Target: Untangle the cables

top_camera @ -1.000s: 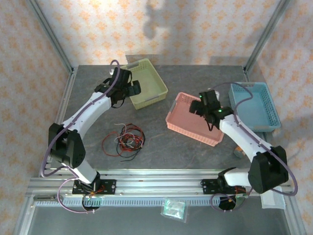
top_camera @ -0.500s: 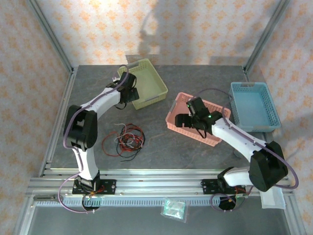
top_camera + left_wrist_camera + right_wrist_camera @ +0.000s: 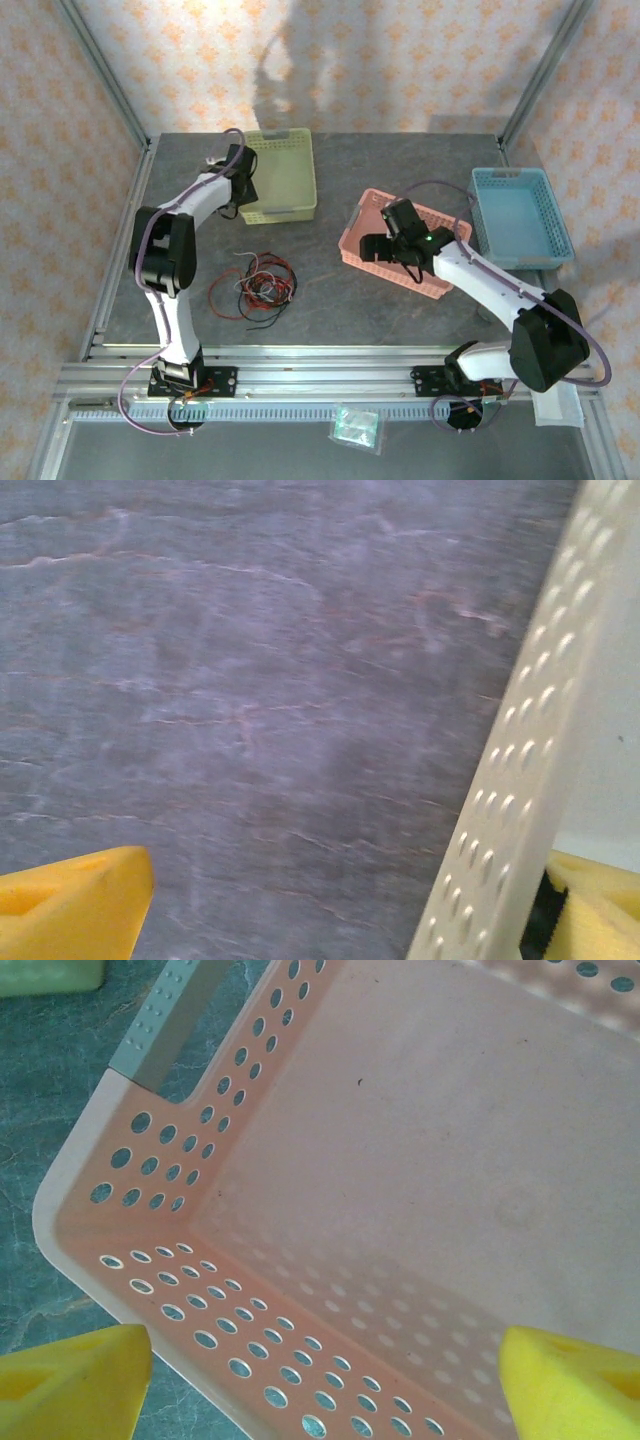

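The cables (image 3: 255, 283), a loose tangle of thin black, red and pale wire loops, lie on the grey table in front of the left arm, with neither gripper touching them. My left gripper (image 3: 240, 190) is well behind them at the left wall of a yellow-green basket (image 3: 281, 212). In the left wrist view that perforated basket wall (image 3: 520, 780) stands between the wide-apart yellow fingers (image 3: 70, 910), close to the right one; the left gripper (image 3: 335, 920) is open. My right gripper (image 3: 383, 243) is open astride the left corner of a pink basket (image 3: 200, 1310), which is empty.
A blue basket (image 3: 520, 176) stands at the right, behind the right arm. The pink basket (image 3: 395, 272) lies slanted in the middle. A small clear bag (image 3: 355, 425) rests on the front rail. Metal frame posts edge the table.
The yellow-green basket has swung from slanted to square with the table and shifted left, with the left gripper at its wall. The right gripper moved left to the pink basket's corner.
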